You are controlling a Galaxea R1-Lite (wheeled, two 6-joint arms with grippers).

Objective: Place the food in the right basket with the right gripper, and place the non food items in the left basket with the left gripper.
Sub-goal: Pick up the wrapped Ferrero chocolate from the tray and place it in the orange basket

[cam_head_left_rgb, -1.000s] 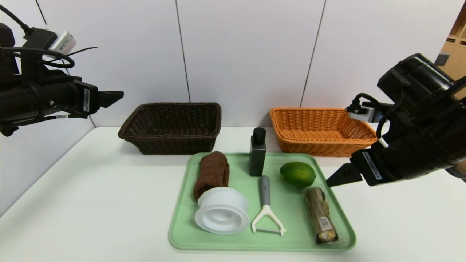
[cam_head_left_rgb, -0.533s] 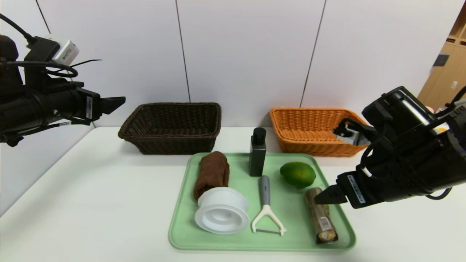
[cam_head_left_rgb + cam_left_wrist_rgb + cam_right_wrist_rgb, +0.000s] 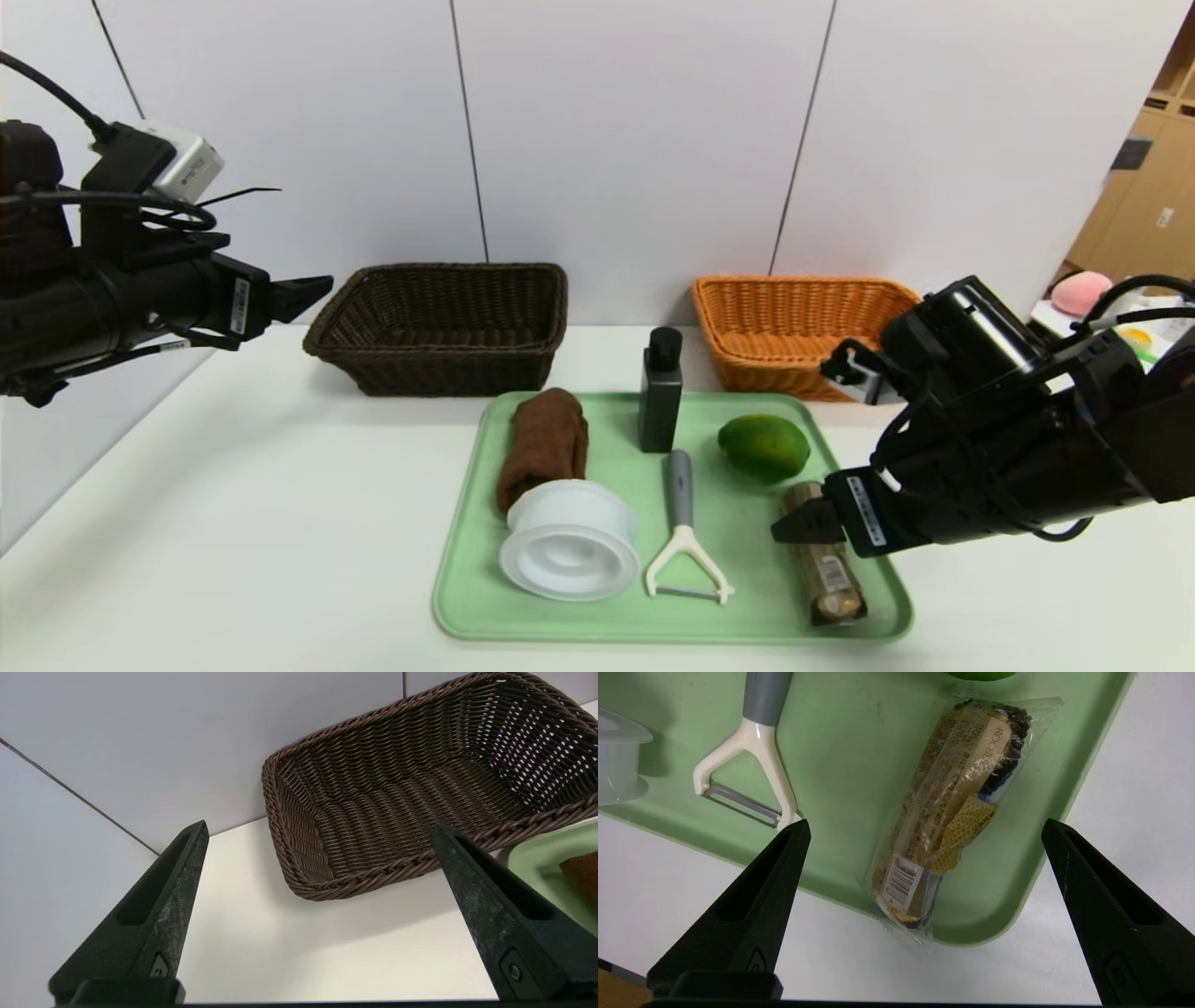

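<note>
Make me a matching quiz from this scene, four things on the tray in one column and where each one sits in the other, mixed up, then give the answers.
1. brown towel
2. dark bottle
3. lime
4. chocolate pack

A. standing upright at the tray's back edge
B. under the open right gripper
C. touching the white container
D. just behind the chocolate pack

Pairs: 1-C, 2-A, 3-D, 4-B

right end effector [image 3: 789, 527] lowered over chocolate pack [image 3: 823, 560]

Chocolate pack [image 3: 823, 569] partly covered in head view by right gripper [image 3: 794, 528]. Lime [image 3: 978, 674], white container [image 3: 616, 765] and peeler [image 3: 752, 756] handle cropped in right wrist view. Towel [image 3: 581, 872] cropped in left wrist view.
</note>
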